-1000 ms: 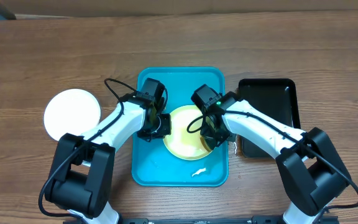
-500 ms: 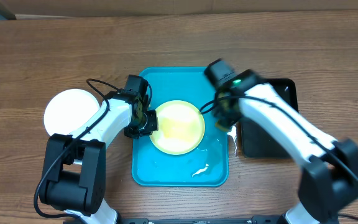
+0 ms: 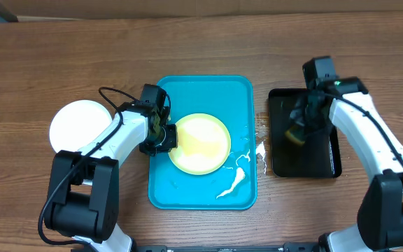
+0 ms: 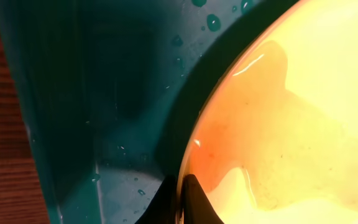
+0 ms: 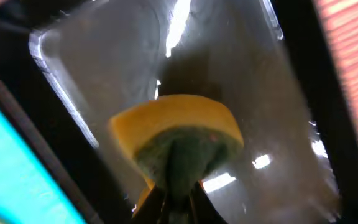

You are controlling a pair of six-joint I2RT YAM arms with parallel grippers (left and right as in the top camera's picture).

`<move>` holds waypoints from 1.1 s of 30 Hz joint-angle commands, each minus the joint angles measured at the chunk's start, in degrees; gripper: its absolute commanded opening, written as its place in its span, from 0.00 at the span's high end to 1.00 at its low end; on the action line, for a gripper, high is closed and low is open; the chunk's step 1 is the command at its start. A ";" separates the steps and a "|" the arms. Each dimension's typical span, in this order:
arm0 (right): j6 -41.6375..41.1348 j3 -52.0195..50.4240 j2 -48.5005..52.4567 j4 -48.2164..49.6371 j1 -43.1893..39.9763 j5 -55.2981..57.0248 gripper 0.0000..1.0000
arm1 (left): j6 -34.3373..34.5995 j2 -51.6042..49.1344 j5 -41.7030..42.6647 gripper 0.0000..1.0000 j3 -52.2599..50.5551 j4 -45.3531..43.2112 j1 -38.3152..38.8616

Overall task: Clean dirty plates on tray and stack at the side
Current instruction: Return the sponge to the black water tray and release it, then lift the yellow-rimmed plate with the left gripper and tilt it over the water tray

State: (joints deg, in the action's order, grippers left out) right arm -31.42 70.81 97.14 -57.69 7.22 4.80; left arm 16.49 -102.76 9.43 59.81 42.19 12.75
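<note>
A pale green-rimmed plate [image 3: 200, 144] lies in the turquoise tray [image 3: 201, 87], wet with an orange film in the left wrist view [image 4: 291, 124]. My left gripper [image 3: 165, 138] is shut on the plate's left rim [image 4: 180, 199]. A white plate [image 3: 80, 128] sits on the table left of the tray. My right gripper [image 3: 298, 131] is shut on a yellow-and-green sponge [image 5: 179, 140] and holds it over the black tray [image 3: 303, 157]. A third plate is not in view.
White foam and water [image 3: 235, 178] streak the turquoise tray's right side and the table beside it. The black tray's floor [image 5: 241, 74] is wet and shiny. Wooden table [image 3: 47, 63] lies all around.
My right gripper has carried the sponge from the plate to the right, over the black tray. My left gripper pulled the plate a little to the left and now holds it still.
</note>
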 commanded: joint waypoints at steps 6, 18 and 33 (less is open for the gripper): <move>5.09 -2.99 -0.15 1.29 -1.86 -4.57 0.70 | -6.25 0.11 -1.46 0.96 3.10 4.20 0.07; 6.25 0.11 -14.36 -0.87 -9.27 -16.50 0.43 | -6.67 6.84 -4.48 0.96 17.51 13.33 7.74; 9.20 0.04 -14.40 -6.58 -22.73 -22.91 0.42 | -2.69 4.92 -22.14 0.96 31.91 2.49 27.52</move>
State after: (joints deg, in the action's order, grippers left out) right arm -23.62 70.19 82.81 -64.16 -15.33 -16.62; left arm 11.99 -97.60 -4.93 90.43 46.92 36.91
